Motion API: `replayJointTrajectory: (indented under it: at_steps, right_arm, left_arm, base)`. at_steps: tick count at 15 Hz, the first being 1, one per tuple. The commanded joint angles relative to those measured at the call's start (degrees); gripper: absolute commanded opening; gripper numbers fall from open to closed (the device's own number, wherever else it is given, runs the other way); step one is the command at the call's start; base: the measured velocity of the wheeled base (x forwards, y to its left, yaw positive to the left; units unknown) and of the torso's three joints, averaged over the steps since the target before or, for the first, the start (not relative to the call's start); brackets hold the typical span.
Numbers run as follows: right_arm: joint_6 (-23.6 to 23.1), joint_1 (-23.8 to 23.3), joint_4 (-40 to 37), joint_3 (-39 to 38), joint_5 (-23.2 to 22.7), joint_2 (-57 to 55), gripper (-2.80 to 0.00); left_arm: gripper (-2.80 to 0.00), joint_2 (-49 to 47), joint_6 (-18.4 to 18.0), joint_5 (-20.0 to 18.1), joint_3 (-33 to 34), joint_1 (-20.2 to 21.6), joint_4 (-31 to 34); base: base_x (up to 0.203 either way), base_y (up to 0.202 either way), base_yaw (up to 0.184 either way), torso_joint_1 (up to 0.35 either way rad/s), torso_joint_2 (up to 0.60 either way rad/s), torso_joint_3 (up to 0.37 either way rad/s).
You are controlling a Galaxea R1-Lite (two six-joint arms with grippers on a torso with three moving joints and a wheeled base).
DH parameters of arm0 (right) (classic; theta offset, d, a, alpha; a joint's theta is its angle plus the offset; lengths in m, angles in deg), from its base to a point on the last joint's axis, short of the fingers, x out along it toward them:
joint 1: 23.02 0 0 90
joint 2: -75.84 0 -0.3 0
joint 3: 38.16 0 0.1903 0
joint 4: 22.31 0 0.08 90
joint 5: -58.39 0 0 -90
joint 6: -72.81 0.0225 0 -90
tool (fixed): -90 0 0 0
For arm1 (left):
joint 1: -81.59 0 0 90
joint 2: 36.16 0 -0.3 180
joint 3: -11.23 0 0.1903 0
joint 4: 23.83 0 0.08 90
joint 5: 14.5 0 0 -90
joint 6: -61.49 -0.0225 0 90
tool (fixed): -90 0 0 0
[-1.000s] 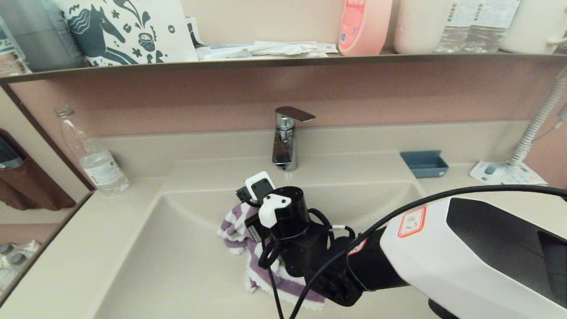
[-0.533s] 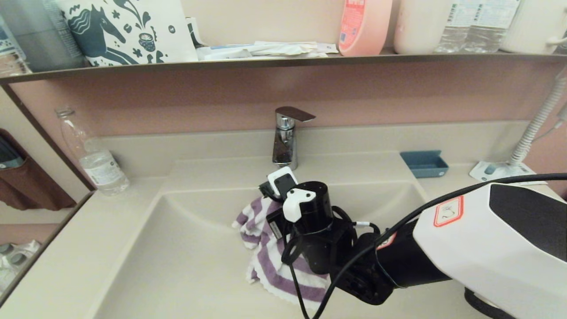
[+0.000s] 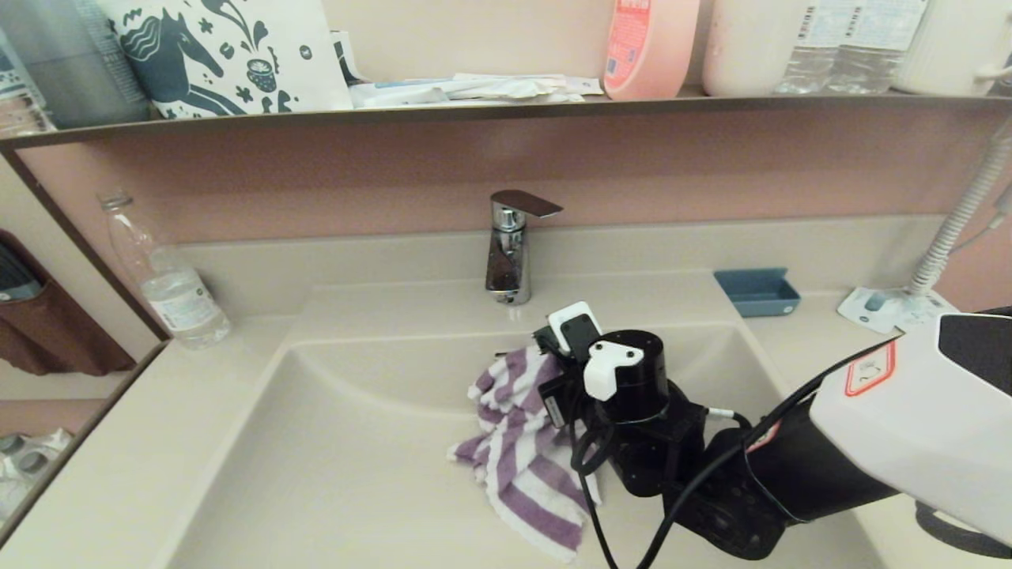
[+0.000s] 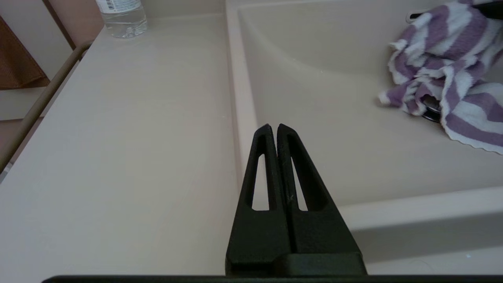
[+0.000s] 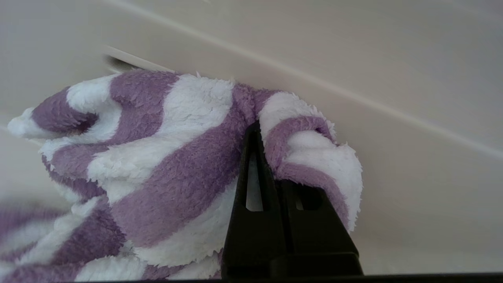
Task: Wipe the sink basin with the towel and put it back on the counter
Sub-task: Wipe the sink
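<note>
The purple-and-white striped towel point(image 3: 518, 442) lies bunched on the floor of the cream sink basin point(image 3: 332, 458), right of centre and near the curved back wall. My right gripper point(image 5: 261, 133) is shut on the towel point(image 5: 157, 157), with a fold draped over one finger. In the head view the wrist hides those fingers. The overflow slot point(image 5: 118, 63) shows just behind the cloth. The chrome drain plug point(image 4: 432, 108) peeks out under the towel point(image 4: 444, 74). My left gripper point(image 4: 274, 126) is shut and empty. It hovers over the counter point(image 4: 118, 137) at the basin's left rim.
A chrome faucet point(image 3: 508, 253) stands behind the basin. A water bottle point(image 3: 170, 288) is at the counter's back left, and a blue tray point(image 3: 757, 291) and a coiled hose point(image 3: 949, 229) are at the back right. The dark-edged shelf point(image 3: 506, 111) above holds bottles.
My right gripper has dragged the towel rightward across the basin floor, from left of the faucet line to right of it. The left gripper shows no earlier frame.
</note>
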Motion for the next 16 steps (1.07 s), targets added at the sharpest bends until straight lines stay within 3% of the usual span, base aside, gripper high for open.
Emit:
replayJointTrajectory:
  at_steps: [1,12,16]
  right_arm:
    - [0.0,-1.5,0.4,-2.4,0.1,2.3,-2.80]
    - [-0.4,-13.7,0.5,-16.0,-2.4,14.9,-2.80]
    - [-0.6,-15.3,0.2,-19.4,-2.6,21.2,-2.80]
  left_arm:
    - [-2.80,-0.1,0.0,0.0,0.0,0.0,0.0]
    - [-2.80,-0.1,0.0,0.0,0.0,0.0,0.0]
    - [-2.80,-0.1,0.0,0.0,0.0,0.0,0.0]
  base:
    - [0.000,0.000,0.000,0.000,0.00,0.000]
    - [0.000,0.000,0.000,0.000,0.00,0.000]
    - [0.000,0.000,0.000,0.000,0.00,0.000]
